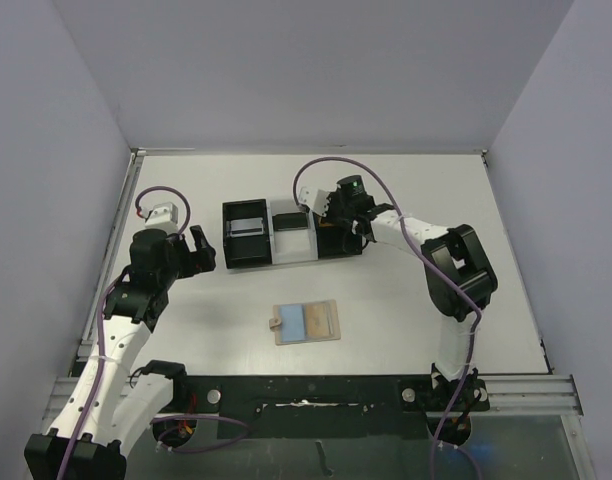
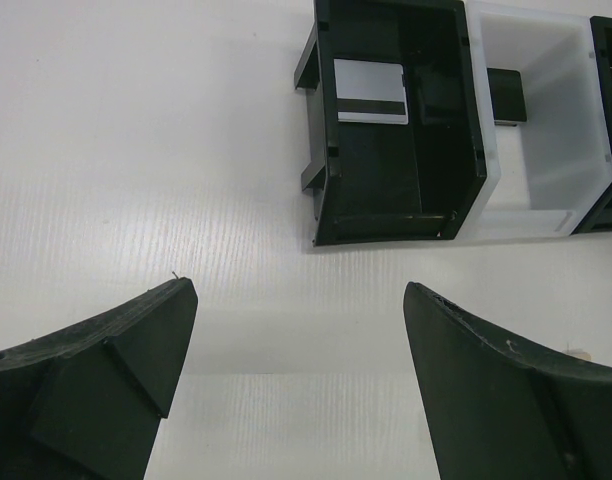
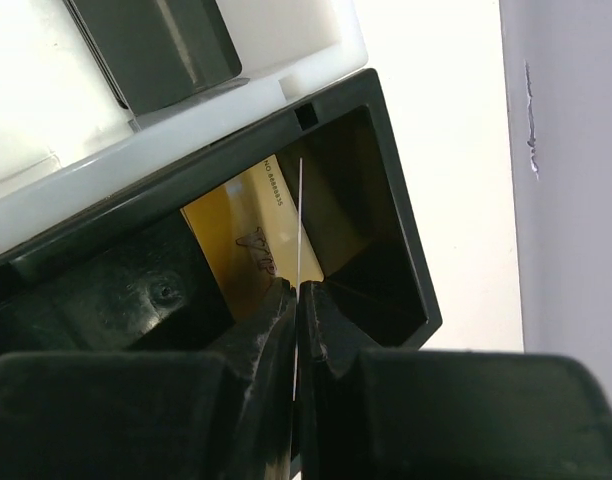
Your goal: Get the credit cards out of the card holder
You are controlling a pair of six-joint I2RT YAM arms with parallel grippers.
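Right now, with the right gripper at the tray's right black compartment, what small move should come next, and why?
Probably open the right gripper and let its card drop. Its jaws are shut on a thin card, seen edge-on, pointing into the black compartment, where a gold card already lies.

Three-compartment tray (image 1: 246, 262) at far middle of table (image 1: 406, 330). Left compartment: left card (image 2: 370, 90) inside. Middle compartment: middle card (image 2: 504, 97) toward far end. Right compartment: bottom card (image 3: 241, 235) inside, edge-on card (image 3: 299, 230) above it in right gripper (image 3: 297, 300). Card holder (image 1: 329, 322) before tray, top card (image 1: 304, 322) on it. Left gripper (image 2: 296, 300) left of tray.
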